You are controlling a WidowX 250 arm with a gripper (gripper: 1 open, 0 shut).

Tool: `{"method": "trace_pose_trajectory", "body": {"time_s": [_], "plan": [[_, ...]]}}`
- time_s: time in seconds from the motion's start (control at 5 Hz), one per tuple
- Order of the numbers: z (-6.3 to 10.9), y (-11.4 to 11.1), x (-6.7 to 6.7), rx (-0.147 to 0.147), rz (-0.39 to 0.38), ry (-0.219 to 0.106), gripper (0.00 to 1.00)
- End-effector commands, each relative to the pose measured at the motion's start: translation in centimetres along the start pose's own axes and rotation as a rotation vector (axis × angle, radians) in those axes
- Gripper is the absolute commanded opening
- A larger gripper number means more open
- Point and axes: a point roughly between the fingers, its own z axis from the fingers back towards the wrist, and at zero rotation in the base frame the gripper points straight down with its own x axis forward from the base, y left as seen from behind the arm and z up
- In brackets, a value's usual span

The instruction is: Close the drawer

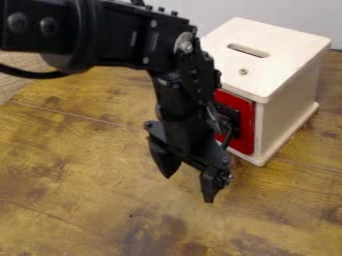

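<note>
The gripper (189, 188) is pointing down over the table (80, 190), its two fingers standing apart with bare wood showing between the tips, so the jaws are released. Behind the jaws and to the image's right, the drawer (241, 138) is sitting in the cabinet (290, 95), its front facing the arm (147, 45). The arm is standing between the camera and the drawer, covering much of the front.

The cabinet is boxy, smooth and cream, with a rounded slot and a small brass-coloured dot on its flat top. The drawer's front is showing flat red around a dark part. The arm is matt black and knobbly, with cables. The table is yellow-brown wood with knots and seams.

The handle is merging with the black gripper, so its outline and any contact are hard to tell. The upper arm is running out of view.
</note>
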Motion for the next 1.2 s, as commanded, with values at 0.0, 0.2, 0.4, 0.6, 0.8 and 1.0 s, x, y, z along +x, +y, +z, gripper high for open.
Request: {"method": "trace_pose_trajectory", "body": {"time_s": [0.0, 0.2, 0.4, 0.6, 0.8, 1.0], "plan": [[1.8, 1.2, 1.7, 0.011, 0.026, -0.071, 1.0], [1.8, 1.1, 1.8, 0.01, 0.029, -0.067, 1.0], [1.4, 1.2, 2.4, 0.008, 0.029, -0.07, 1.0], [0.9, 1.3, 3.1, 0.007, 0.03, -0.075, 1.0], [0.6, 1.4, 3.7, 0.01, 0.036, -0.086, 1.0], [0.3, 1.6, 3.8, 0.017, 0.047, -0.099, 1.0]]}}
